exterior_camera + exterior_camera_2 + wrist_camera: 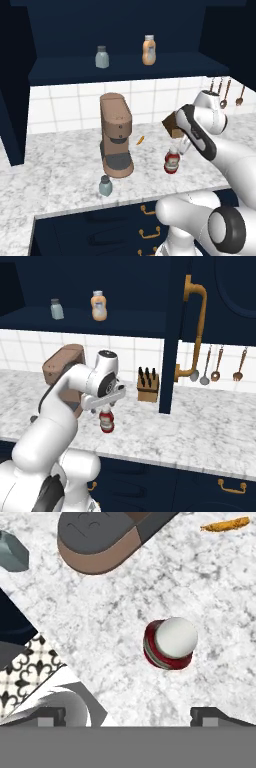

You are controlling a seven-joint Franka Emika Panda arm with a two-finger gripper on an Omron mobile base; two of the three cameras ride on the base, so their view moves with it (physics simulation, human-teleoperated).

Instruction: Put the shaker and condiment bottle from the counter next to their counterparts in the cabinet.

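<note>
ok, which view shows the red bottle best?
Left base view: the red bottle stands side-on on the counter, cap, label and body visible. Hand view looks straight down on its white cap, hiding the label. Right base view has the end effector covering its top.

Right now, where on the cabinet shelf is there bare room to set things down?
Bare shelf runs left of the grey shaker and right of the orange bottle. A narrower gap lies between those two.
</note>
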